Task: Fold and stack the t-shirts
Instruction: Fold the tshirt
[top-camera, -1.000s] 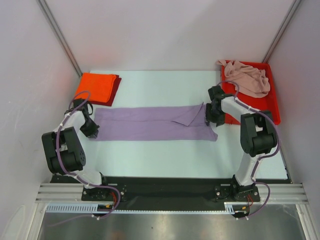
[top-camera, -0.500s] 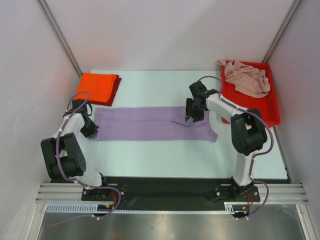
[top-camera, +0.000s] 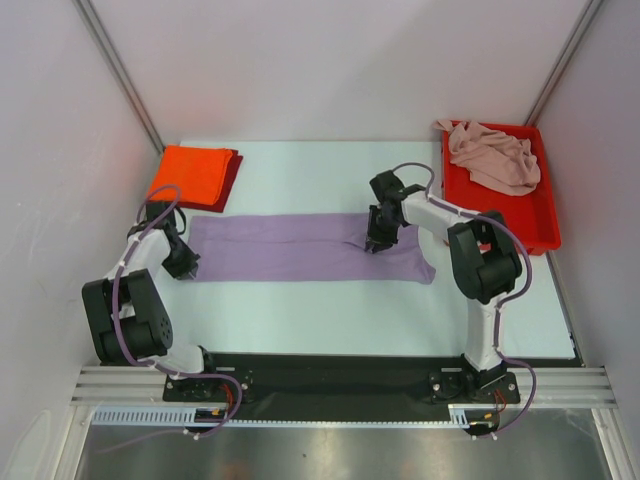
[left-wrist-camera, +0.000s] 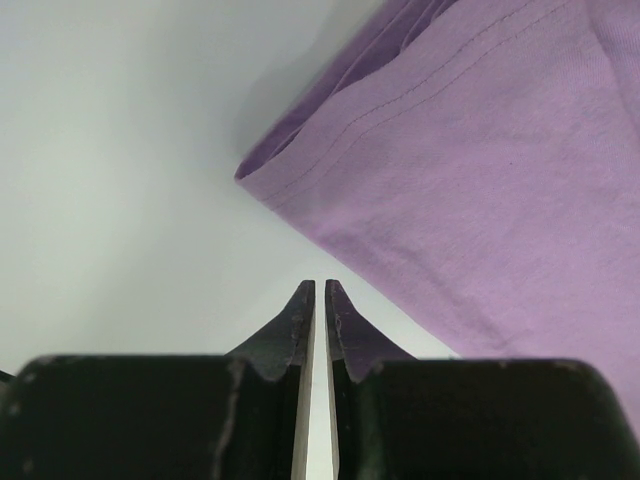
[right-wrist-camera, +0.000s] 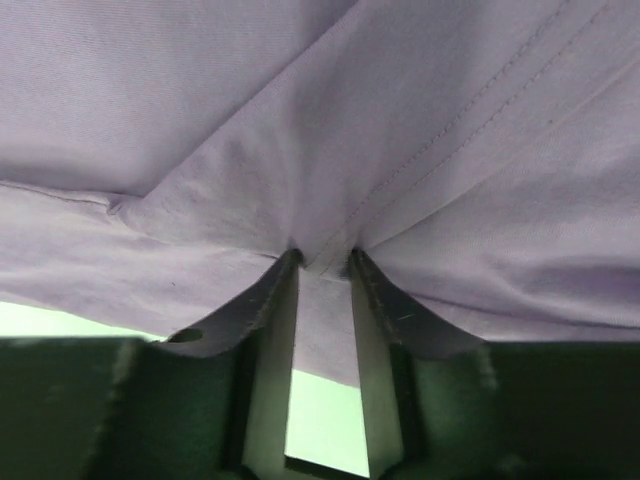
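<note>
**1. Left gripper** (top-camera: 183, 264). Sits at the left short edge of the lavender t-shirt (top-camera: 290, 247), low over the white table (top-camera: 320, 310). Its wrist view shows the two black fingers almost together with only a thin slit between them. Nothing is in the slit. The tips point at bare table just off the shirt's corner, and I cannot tell whether they brush the hem.

**2. Orange-red t-shirt** (top-camera: 188, 173). Folded into a neat rectangle, it lies behind the lavender t-shirt's left end and apart from it. It rests on top of item 3.

**3. Dark red t-shirt** (top-camera: 234, 170). Lies under the orange-red one, also folded. Only a strip shows along the right side of the stack.

**4. Lavender t-shirt.** Laid out flat as a long band across the middle of the table, running left to right. Toward its right end a flap is folded over and the cloth is drawn into creases.

**5. Right gripper** (top-camera: 376, 242). Down on the lavender t-shirt at that flap, right of the shirt's middle. Its wrist view shows the jaws pinching a fold of the lavender cloth between the fingertips, with seams and wrinkles fanning out from the pinch.

**6. Red tray** (top-camera: 540, 215). Rigid plastic, standing to the right of and behind the lavender t-shirt's right end, without touching it.

**7. Pale pink t-shirt** (top-camera: 495, 155). A crumpled, unfolded heap in the far part of the red tray, with a bit lapping over the far-left rim.
</note>
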